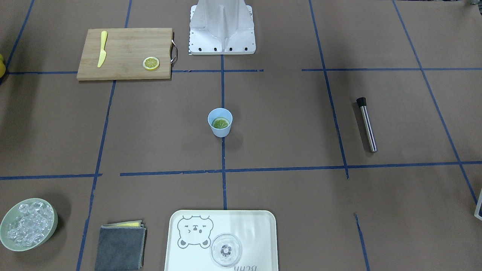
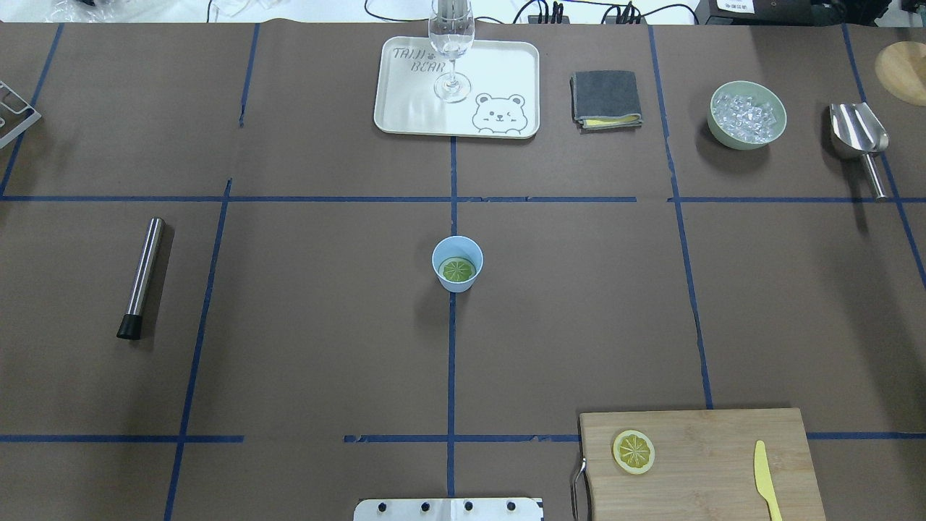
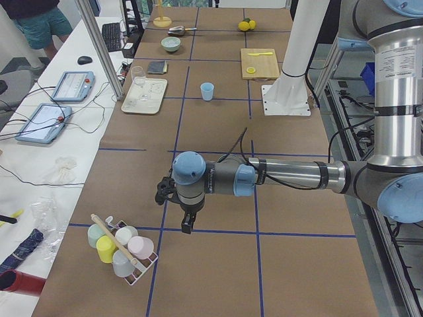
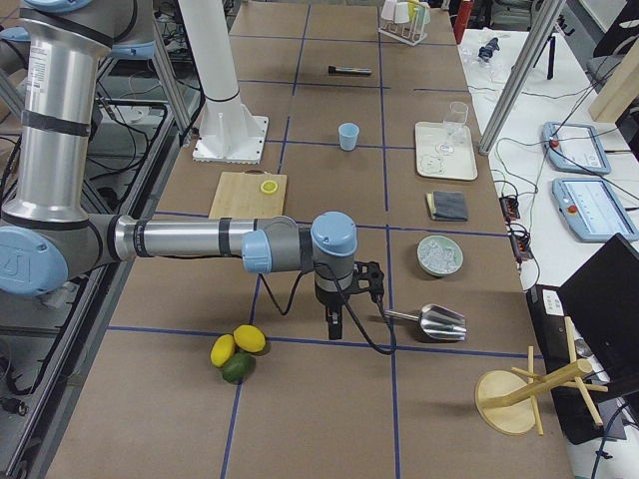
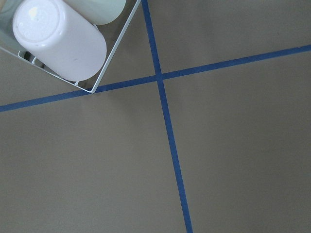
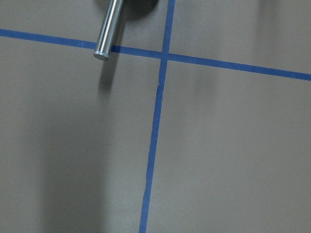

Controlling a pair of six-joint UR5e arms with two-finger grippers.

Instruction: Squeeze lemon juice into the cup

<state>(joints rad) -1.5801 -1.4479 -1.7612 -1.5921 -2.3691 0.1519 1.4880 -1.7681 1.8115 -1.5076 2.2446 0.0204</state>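
The light-blue cup (image 1: 221, 131) stands upright at the table's middle, on a blue tape line; it also shows in the overhead view (image 2: 456, 284). One greenish lemon slice (image 1: 220, 122) lies flat inside it (image 2: 458, 270). A second yellow slice (image 1: 151, 63) lies on the wooden cutting board (image 2: 634, 451). Both arms are far from the cup. My left gripper (image 3: 188, 224) hangs over the table's left end near a cup rack. My right gripper (image 4: 332, 327) hangs over the right end. I cannot tell whether either is open or shut.
A yellow knife (image 1: 102, 54) lies on the cutting board (image 1: 124, 41). A steel muddler (image 2: 142, 277), a bear tray (image 2: 405, 108) with a clear glass (image 2: 451, 43), a grey cloth (image 2: 606, 98), an ice bowl (image 2: 723, 137) and a metal scoop (image 2: 861, 141) stand around. Whole citrus fruits (image 4: 238, 351) lie near my right gripper.
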